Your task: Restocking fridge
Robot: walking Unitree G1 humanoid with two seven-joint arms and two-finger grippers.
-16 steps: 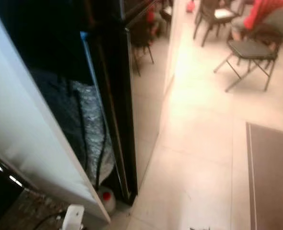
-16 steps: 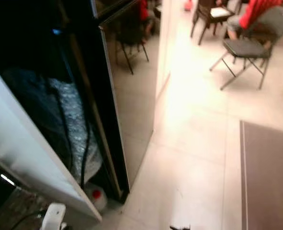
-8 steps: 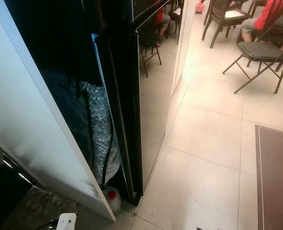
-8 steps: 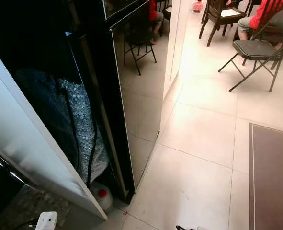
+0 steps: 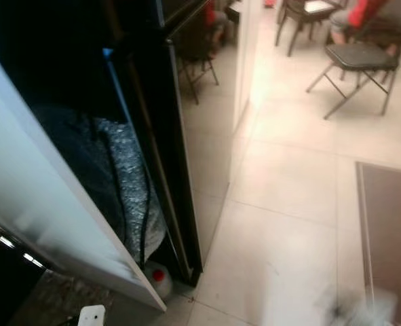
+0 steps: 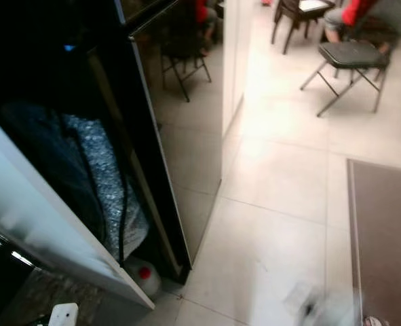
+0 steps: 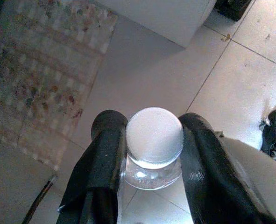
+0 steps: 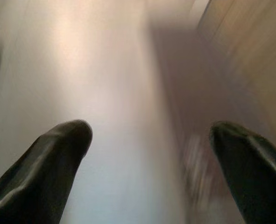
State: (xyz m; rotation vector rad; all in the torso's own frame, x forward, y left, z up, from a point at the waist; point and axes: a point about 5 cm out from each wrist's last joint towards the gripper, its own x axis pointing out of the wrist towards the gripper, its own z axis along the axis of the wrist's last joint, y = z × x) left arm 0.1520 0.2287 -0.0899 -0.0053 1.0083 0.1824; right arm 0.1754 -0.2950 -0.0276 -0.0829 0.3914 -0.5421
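Observation:
In the left wrist view my left gripper (image 7: 152, 122) is shut on a clear plastic bottle (image 7: 152, 168) with a white screw cap (image 7: 154, 137), held over pale floor tiles. My right gripper (image 8: 149, 131) stands open with nothing between its fingers, above a blurred pale floor. A tall glossy black fridge (image 5: 180, 129) stands at the left of the eye views, its side reflecting chairs. A moving blurred shape (image 5: 361, 307) at the lower right is my right gripper.
A white panel (image 5: 44, 204) leans beside the fridge, with dark cloth, silver wrap (image 5: 129, 183) and cables between them. A white jug with a red cap (image 5: 157, 278) lies at the fridge's foot. A brown mat (image 5: 390, 231), a folding chair (image 5: 356, 58) and a seated person in red (image 6: 356, 10) are nearby.
The whole picture has shifted and blurred as the camera moved. A smeared shape has come into the lower right of the eye views.

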